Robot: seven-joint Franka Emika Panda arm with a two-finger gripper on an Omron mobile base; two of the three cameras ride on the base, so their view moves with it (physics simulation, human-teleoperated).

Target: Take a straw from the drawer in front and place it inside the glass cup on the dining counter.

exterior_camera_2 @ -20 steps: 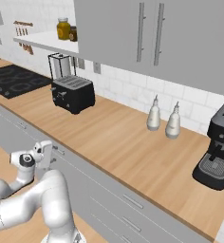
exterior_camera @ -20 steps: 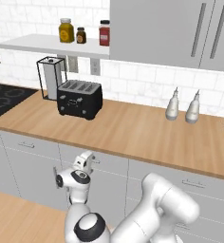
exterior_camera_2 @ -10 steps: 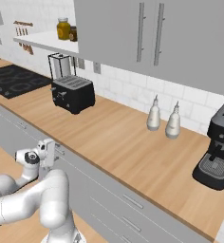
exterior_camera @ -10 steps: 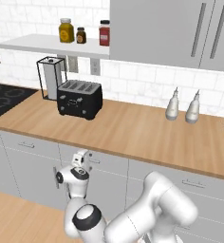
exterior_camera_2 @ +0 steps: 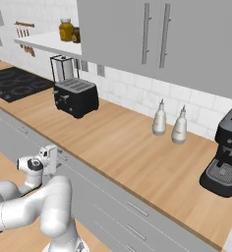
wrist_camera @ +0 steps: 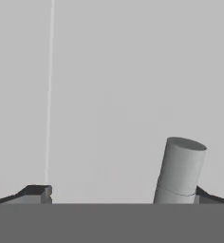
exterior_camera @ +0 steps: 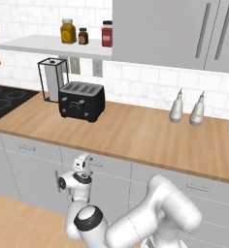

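Wood-topped table [exterior_camera: 136,131] runs the full width of the left base view, so let's count across it. Far left, one black cooktop [exterior_camera: 7,99]. Next, one paper towel holder [exterior_camera: 53,80], and right in front of it one black toaster [exterior_camera: 81,100]. Up on the white shelf [exterior_camera: 34,44] sit three jars: a yellow jar [exterior_camera: 68,30], a small dark jar [exterior_camera: 83,36] and a red-filled jar [exterior_camera: 106,33]. Moving right, two pale bottles [exterior_camera: 176,107] stand side by side against the tiled wall. Far right, in the right base view, there's one black coffee machine [exterior_camera_2: 228,152].

Below the tabletop is a row of grey fronts, with three slim bar handles showing in the left base view. The middle one belongs to the drawer [exterior_camera: 114,167], and it is shut, its front flush with its neighbours.

The end effector [exterior_camera: 82,162] is right up at that front, just left of the drawer handle [exterior_camera: 96,163]. From the right base view it sits low, under the table edge. In the hand view the flat grey front is close ahead, crossed by one thin pale vertical line. The two dark fingertips [wrist_camera: 35,193] stand at opposite edges, so the end effector is spread wide and grips nothing. One silver cylindrical piece of the handle [wrist_camera: 180,171] rises between them, hard by the right tip.
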